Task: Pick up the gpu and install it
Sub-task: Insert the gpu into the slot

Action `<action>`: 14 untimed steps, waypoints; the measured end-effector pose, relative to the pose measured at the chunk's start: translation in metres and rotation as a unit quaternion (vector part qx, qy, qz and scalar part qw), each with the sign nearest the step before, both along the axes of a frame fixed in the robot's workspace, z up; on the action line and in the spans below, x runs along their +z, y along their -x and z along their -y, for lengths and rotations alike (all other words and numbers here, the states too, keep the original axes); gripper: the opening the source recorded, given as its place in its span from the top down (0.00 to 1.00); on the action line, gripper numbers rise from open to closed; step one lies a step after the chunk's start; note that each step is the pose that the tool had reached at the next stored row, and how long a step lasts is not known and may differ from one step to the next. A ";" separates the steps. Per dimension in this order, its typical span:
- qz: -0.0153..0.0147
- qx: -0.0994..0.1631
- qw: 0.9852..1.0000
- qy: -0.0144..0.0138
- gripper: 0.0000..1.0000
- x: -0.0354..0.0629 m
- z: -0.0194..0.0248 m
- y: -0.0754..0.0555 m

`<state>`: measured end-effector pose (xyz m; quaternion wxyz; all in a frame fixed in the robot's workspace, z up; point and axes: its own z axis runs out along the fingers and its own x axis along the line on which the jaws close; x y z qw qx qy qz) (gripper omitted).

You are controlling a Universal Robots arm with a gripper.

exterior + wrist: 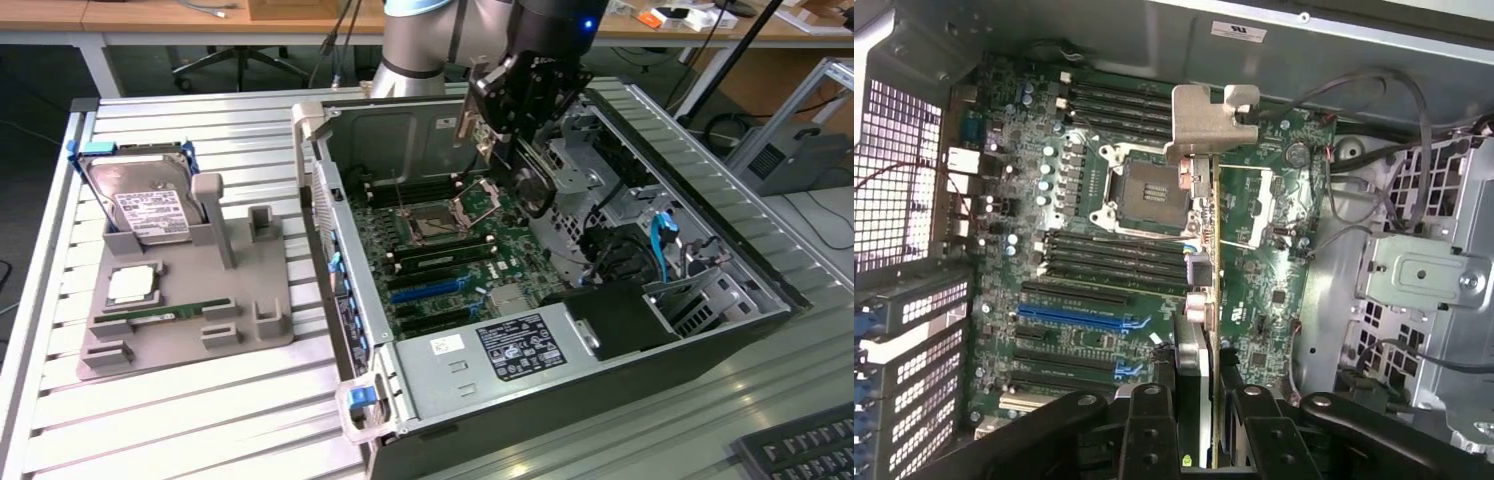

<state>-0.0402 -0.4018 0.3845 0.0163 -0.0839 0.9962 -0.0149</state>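
Fingers point(1152, 420) grip gpu point(1202, 125) edge-on over motherboard point(1274, 290).

A desk point(174, 420) of pale metal slats carries two things. Toward the exterior view's left, a grey moulded holder point(260, 290) sits flat on the slats. Just beside it, toward that view's right, an open computer case point(400, 130) lies on its side, stretching from far to near.

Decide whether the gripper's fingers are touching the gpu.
Touching. The wrist view shows the gpu edge-on, pinched between the black fingers, which press against both its faces.
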 end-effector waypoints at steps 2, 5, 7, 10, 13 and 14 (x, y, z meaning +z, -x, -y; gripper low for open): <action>0.000 0.005 1.000 0.000 0.73 0.0000 0.0000 0.000; 0.000 0.013 1.000 0.000 0.73 0.0000 0.0000 0.000; 0.000 0.017 1.000 0.000 0.73 0.0000 0.0000 0.000; 0.000 0.024 1.000 0.000 0.73 0.0000 0.0000 0.000; 0.000 0.029 1.000 0.000 0.73 0.0000 0.0000 0.000; 0.000 0.031 1.000 0.000 0.73 0.0000 0.0000 0.000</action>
